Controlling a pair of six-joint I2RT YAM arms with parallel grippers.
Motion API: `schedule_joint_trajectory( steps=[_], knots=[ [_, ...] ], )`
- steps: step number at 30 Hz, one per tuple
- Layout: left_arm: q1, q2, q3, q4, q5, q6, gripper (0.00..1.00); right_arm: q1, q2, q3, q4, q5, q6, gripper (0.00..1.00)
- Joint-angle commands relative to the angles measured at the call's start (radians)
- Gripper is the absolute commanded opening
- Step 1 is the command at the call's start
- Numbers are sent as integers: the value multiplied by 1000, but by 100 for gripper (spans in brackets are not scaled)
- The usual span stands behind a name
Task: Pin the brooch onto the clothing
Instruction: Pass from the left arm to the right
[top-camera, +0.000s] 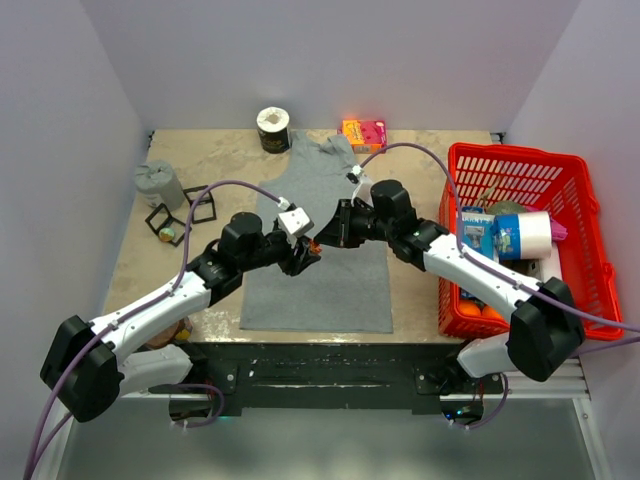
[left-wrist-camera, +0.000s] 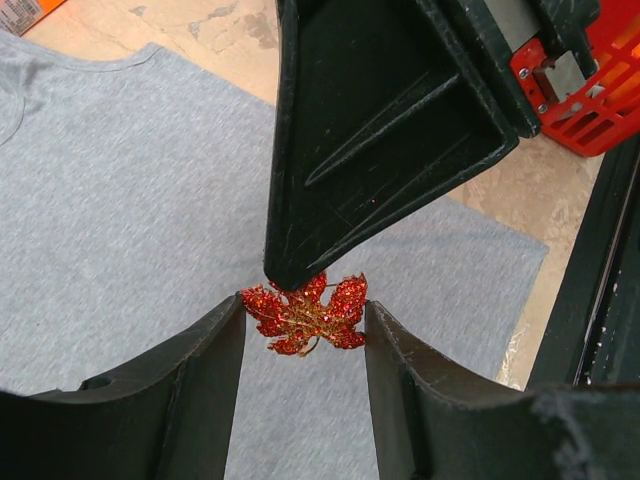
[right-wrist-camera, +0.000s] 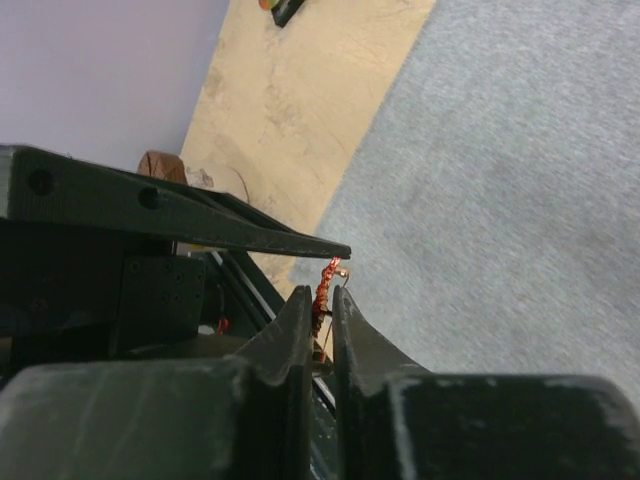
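While the brooch (left-wrist-camera: 305, 315) hangs over the middle of the clothing (left-wrist-camera: 120, 200), left gripper (left-wrist-camera: 304, 305) clamped across it and right gripper (right-wrist-camera: 320, 297) pinched on its edge, handing it over to right gripper seems the current step; next: open left gripper, leaving the brooch in right gripper.

Brooch (left-wrist-camera: 305, 315): glittery red-orange, fine gold wire veining. Clothing (left-wrist-camera: 120, 200): plain heathered grey, no print, lying on a mottled beige table (top-camera: 200, 150). Basket (top-camera: 520, 165): bright red open lattice; left gripper (left-wrist-camera: 304, 303) and right gripper (right-wrist-camera: 320, 295) black; cable (top-camera: 230, 183) dull purple.
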Motion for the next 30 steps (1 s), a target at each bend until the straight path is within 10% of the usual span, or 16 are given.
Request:
schedule_joint_trajectory(
  steps=[1, 13, 20, 30],
  knots=[
    [-5, -29, -1, 55, -1, 15, 39, 5, -14, -17, 85, -63, 23, 0],
    [78, -75, 39, 67, 157, -155, 86, -20, -108, -25, 79, -38, -17, 0],
    [213, -13, 45, 245, 573, -355, 82, -38, -175, -14, 70, -84, -64, 0],
    [221, 47, 8, 457, 733, -551, 59, -37, -244, -31, 85, -153, -98, 0]
  ],
)
